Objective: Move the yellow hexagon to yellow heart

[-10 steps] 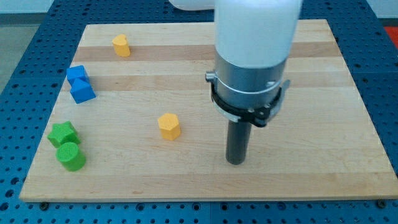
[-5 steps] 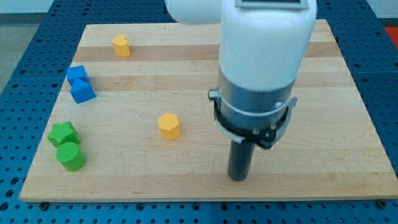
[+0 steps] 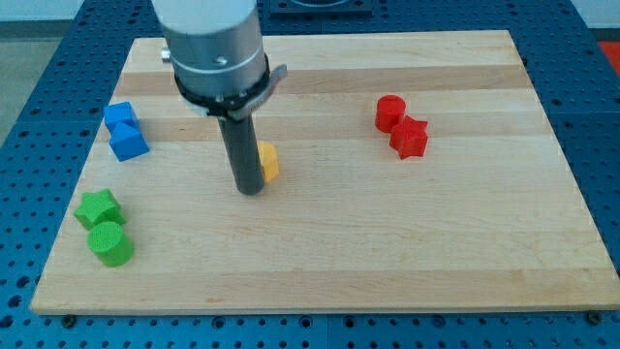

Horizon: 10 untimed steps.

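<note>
- Yellow hexagon [image 3: 268, 161] sits on the wooden board [image 3: 465, 242] left of centre, a small matte plastic block, partly hidden behind the rod so only its right-hand faces show
- my tip [image 3: 250, 192] rests on the board at the block's lower left, just beside it; whether the two touch cannot be told
- the rod is straight, dark and smooth, hanging from a grey metal collar with a thin black ring around it; it has no fingers and holds nothing
- the yellow heart cannot be seen; the arm's body covers the upper left part of the board
- blue blocks [image 3: 124, 131], two of them pressed together near the view's left edge, angular in outline, exact shapes hard to make out
- green star-like block [image 3: 98, 207] at the lower left, with a green cylinder [image 3: 110, 243] touching it just below
- red cylinder [image 3: 389, 112] on the view's right half, with a red star-shaped block [image 3: 410, 138] touching it at its lower right
- the board is pale wood in glued strips with visible grain, lying on a blue perforated table [image 3: 29, 97]
</note>
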Each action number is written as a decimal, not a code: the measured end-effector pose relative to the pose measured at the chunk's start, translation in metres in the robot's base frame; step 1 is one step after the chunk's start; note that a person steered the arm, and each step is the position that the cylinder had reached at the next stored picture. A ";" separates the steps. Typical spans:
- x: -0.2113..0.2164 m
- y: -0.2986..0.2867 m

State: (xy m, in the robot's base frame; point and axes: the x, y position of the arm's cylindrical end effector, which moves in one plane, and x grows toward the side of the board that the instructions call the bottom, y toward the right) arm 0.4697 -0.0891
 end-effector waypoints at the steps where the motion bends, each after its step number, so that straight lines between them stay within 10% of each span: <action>1: 0.002 0.004; 9: -0.169 -0.047; 10: -0.169 0.012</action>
